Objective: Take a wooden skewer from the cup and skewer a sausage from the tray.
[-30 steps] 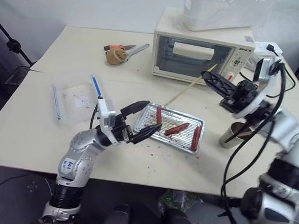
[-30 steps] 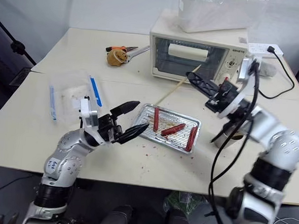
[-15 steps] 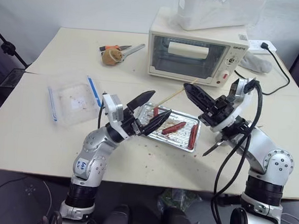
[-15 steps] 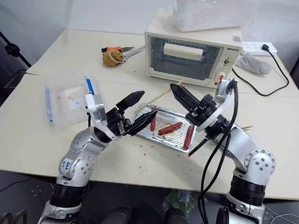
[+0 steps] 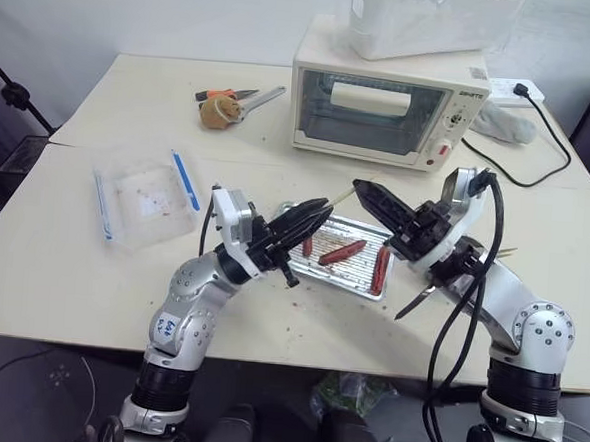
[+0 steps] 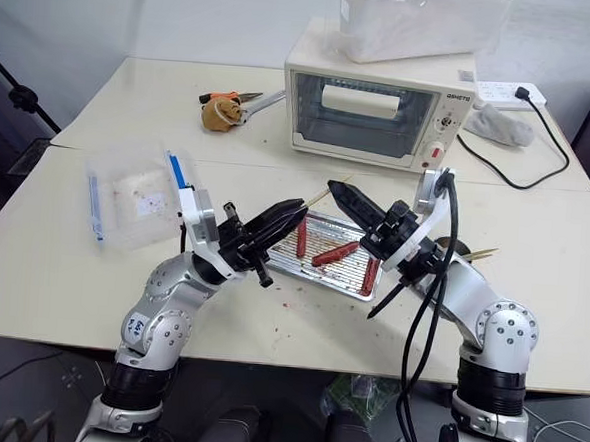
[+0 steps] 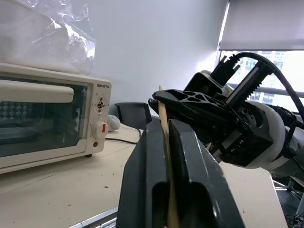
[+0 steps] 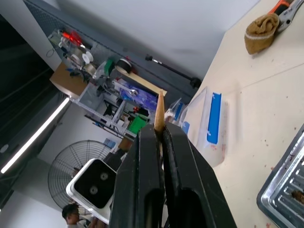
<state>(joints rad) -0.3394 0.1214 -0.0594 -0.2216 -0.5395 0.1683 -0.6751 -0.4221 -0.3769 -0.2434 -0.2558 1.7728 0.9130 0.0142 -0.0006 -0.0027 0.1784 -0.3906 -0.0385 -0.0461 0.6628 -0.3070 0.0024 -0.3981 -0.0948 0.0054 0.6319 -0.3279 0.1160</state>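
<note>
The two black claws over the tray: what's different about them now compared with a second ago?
The left gripper, wide open a second ago, has snapped shut on the wooden skewer. The right gripper has come down and in toward the left one, still shut on the same skewer. The three sausages lie untouched in the tray; the toaster oven and plastic box are as before.

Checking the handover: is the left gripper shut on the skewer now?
Shut. In its wrist view the left gripper fingers press together with the wooden skewer between them.
</note>
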